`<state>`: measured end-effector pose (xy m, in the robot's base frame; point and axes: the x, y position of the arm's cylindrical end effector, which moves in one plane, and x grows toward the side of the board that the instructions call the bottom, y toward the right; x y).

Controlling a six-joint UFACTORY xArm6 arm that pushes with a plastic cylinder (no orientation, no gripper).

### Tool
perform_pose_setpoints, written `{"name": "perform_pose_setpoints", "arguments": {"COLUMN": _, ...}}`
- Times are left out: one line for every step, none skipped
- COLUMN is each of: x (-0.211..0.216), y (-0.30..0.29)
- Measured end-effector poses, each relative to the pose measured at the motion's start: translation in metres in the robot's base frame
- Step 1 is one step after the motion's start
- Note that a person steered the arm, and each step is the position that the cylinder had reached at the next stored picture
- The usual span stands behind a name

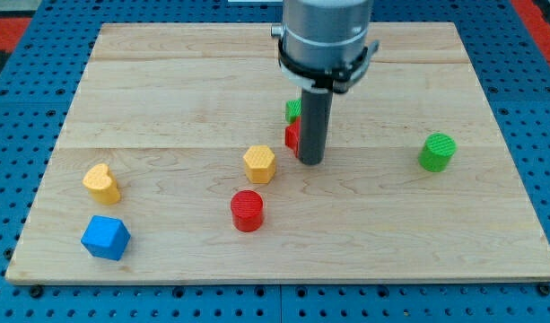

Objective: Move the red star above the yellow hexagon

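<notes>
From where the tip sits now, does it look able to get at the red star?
Probably yes: my tip is already right beside the red star, which peeks out at the rod's left, apparently touching. The rod hides most of it; nothing lies between them.

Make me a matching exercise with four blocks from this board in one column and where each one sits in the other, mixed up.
Blocks:
1. blue cube
2. green cylinder
3. yellow hexagon
4. red cylinder

Places:
A. alone at the view's right
B. nearest the view's bottom-left corner
C. just left of my tip
D. just below the yellow hexagon

Pairs: 1-B, 2-A, 3-C, 4-D
</notes>
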<state>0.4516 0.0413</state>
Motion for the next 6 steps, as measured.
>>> {"name": "perform_pose_setpoints", "arguments": {"x": -0.001, "y": -0.004}}
{"name": "perform_pose_setpoints", "arguments": {"x": 0.006, "y": 0.017}}
{"name": "perform_pose_setpoints", "arguments": {"x": -0.014, "y": 0.046}}
{"name": "perform_pose_setpoints", "arguments": {"x": -0.043, "y": 0.020}}
{"name": "perform_pose_setpoints", "arguments": {"x": -0.051, "y": -0.021}}
{"name": "perform_pose_setpoints", "arguments": {"x": -0.051, "y": -0.037}}
